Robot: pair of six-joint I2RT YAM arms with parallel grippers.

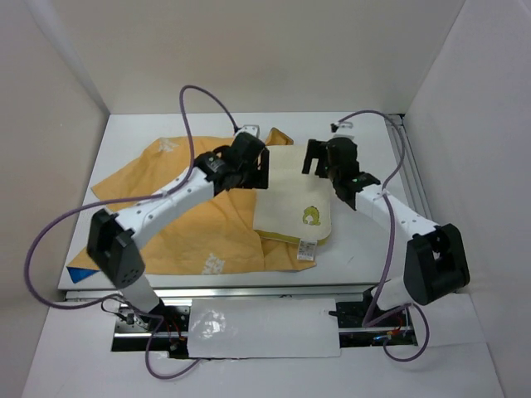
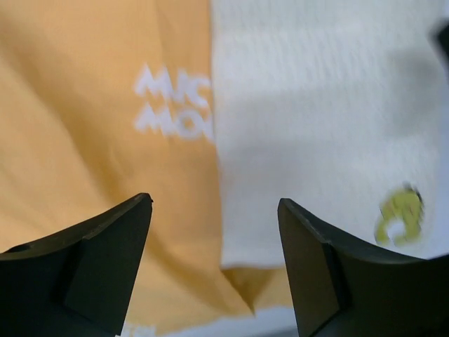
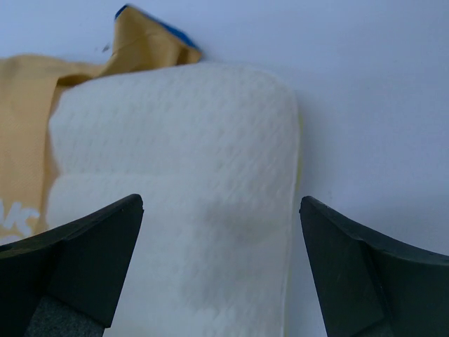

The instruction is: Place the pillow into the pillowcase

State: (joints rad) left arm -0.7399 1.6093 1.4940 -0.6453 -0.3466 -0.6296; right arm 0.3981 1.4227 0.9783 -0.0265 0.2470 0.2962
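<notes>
White table [image 1: 365,249], pillow [image 1: 290,199] beneath left end effector [image 1: 253,172], right end effector [image 1: 320,162], both spread

Quilted cloth pillow [image 3: 182,189], matt orange pillowcase [image 2: 84,140]

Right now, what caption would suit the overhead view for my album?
Left end effector and right end effector, both open, above a cream pillow lying on an orange pillowcase.

The cream quilted pillow [image 1: 292,191] lies flat on the right end of the pillowcase [image 1: 191,232], a small yellow mark [image 1: 313,216] by its near right corner. The mustard-orange pillowcase, white-lettered, is spread on the surface [image 1: 365,240], with blue showing at its corners.
</notes>
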